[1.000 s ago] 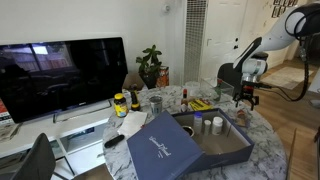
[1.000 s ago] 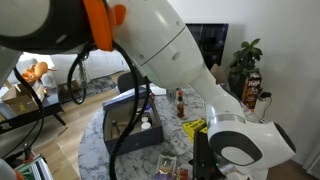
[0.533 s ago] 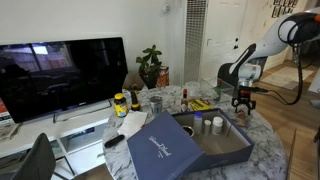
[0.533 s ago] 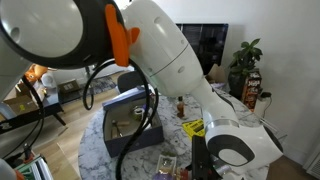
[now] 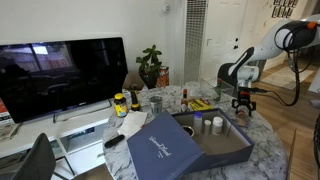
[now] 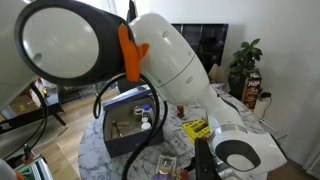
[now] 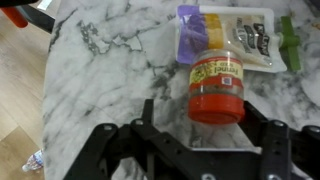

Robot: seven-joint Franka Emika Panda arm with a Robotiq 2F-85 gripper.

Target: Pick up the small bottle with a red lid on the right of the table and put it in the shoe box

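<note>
Tool (image 7: 210,122) is hanging open, jaws apart, with the bottle (image 7: 217,82) sitting on the tabletop (image 7: 90,60) between them. Since the earlier frame the tool is dropping slightly. Box (image 5: 205,140) is lying well away from the tool.

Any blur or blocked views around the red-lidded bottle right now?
Wrist view: the small bottle with a red lid reads clearly, label soft; the gripper frame is dark. In an exterior view the arm looms near, blurred, hiding much of the table.
</note>
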